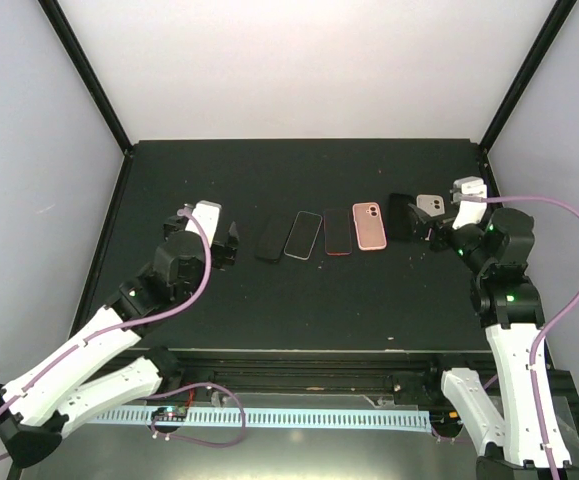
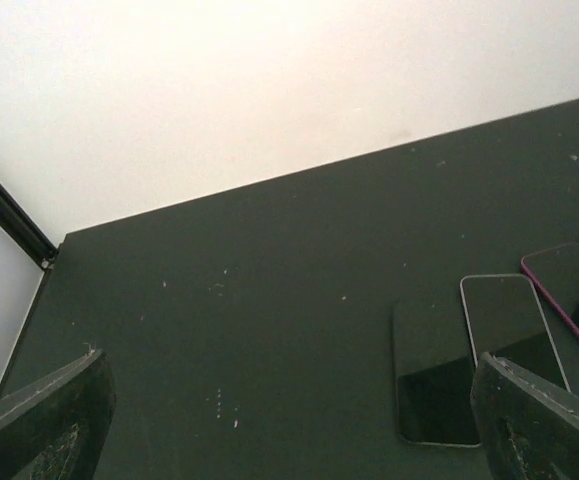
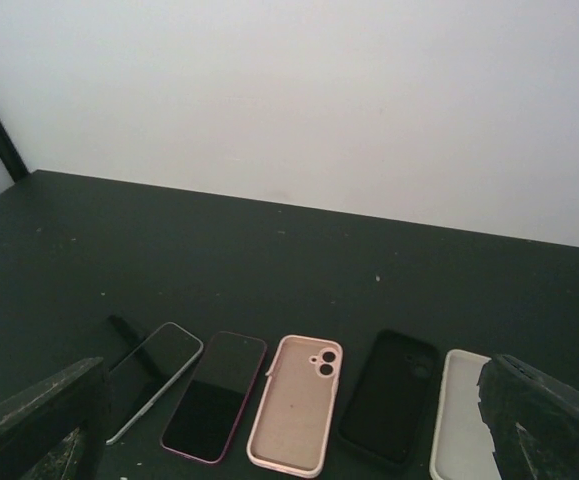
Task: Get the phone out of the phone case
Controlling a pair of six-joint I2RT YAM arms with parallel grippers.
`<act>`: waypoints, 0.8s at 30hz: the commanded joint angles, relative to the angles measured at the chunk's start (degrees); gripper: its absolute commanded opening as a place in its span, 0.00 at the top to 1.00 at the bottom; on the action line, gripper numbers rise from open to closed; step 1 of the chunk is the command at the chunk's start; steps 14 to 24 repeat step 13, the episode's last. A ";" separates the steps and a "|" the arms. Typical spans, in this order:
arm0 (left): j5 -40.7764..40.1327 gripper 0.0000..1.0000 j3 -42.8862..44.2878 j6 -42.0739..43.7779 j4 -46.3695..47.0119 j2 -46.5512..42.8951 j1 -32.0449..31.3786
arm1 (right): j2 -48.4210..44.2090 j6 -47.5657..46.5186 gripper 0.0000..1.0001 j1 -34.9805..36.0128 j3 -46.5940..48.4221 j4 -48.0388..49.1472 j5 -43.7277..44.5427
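A row of phones and cases lies across the dark table. A phone sits screen up in a maroon case [image 1: 337, 232] [image 3: 214, 395] [image 2: 574, 290]. To its left lie a white-rimmed phone [image 1: 303, 235] [image 2: 509, 325] [image 3: 154, 375] and a bare black phone [image 1: 270, 241] [image 2: 434, 375]. My left gripper [image 1: 229, 246] [image 2: 294, 430] hovers open just left of the black phone, holding nothing. Over the row's right end, my right gripper [image 1: 441, 228] [image 3: 291, 410] is open and empty too.
Right of the cased phone lie three empty cases: pink [image 1: 370, 226] [image 3: 297, 405], black [image 1: 401, 216] [image 3: 389, 395] and white [image 1: 430, 206] [image 3: 459, 415]. White walls and black frame posts [image 1: 89, 75] enclose the table [image 1: 299, 300].
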 commanded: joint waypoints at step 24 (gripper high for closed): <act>0.68 0.01 0.16 2.03 0.38 1.95 0.49 | -0.64 -2.44 0.00 -0.06 -1.73 1.63 3.06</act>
